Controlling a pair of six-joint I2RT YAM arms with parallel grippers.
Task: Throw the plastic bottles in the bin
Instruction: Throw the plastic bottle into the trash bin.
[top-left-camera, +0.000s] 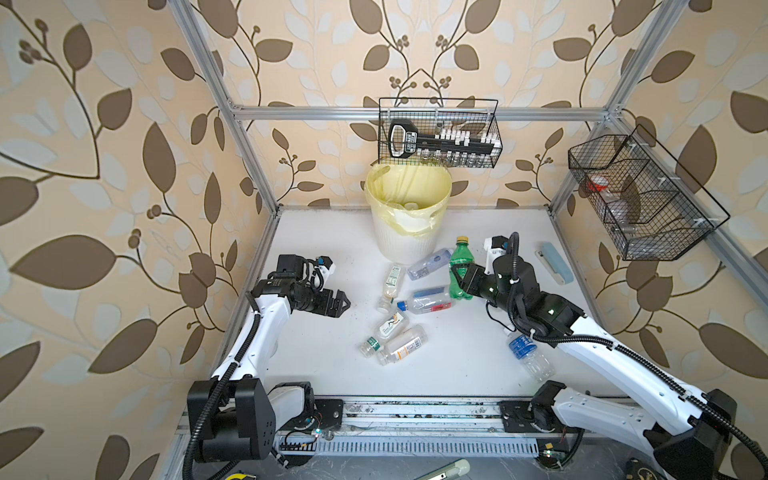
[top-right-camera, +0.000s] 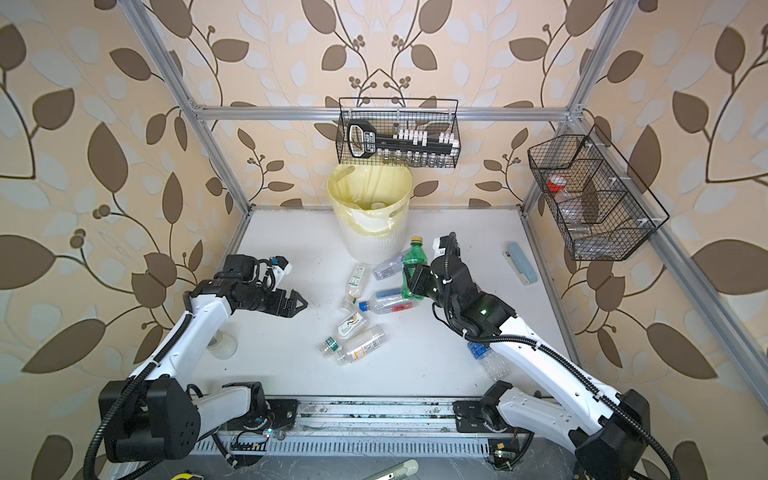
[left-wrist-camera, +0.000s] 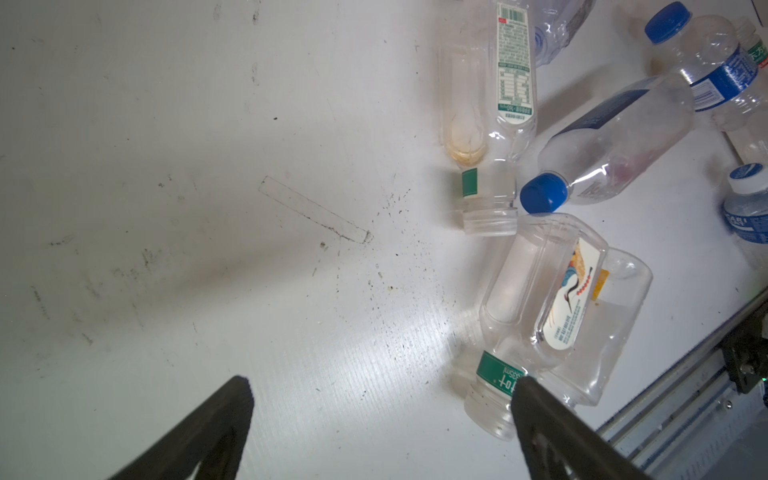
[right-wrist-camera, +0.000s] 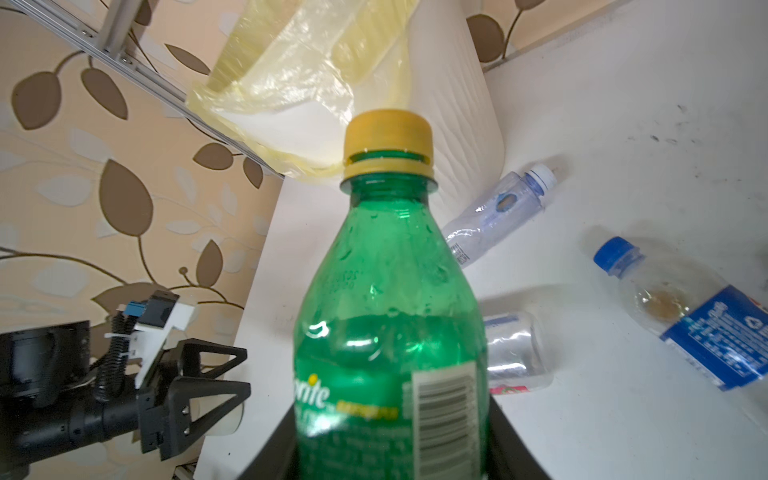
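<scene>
1. nearest the arm bases, a blue-labelled bottle (top-left-camera: 527, 353) is seen lying on the white table (top-left-camera: 457, 370), partly covered by the right arm (top-left-camera: 615, 357) in both top views.
2. a clear round thing (top-right-camera: 222, 345) beside the left arm (top-right-camera: 183, 345) is shown in a top view, not in both; it cannot be identified.
3. further in, a cluster of clear bottles (top-left-camera: 403, 344) is laid on its sides mid-table; label print and brown residue inside one are made out in the left wrist view.
4. the left gripper (top-left-camera: 340, 305) is held spread wide and empty over bare table, beside the cluster.
5. the right gripper (top-left-camera: 459, 279) is clamped around the label of an upright green bottle (top-left-camera: 461, 257); the yellow cap (right-wrist-camera: 388, 141) is shown close up by the right wrist view alone. whether the base is lifted cannot be told.
6. behind it, the bin (top-left-camera: 409, 245) with its yellow liner (top-left-camera: 399, 183) is stood at the back wall, a pale-capped bottle (top-left-camera: 428, 265) lying beside its foot.
7. farthest, a black wire basket (top-left-camera: 440, 133) is hung above the bin.
</scene>
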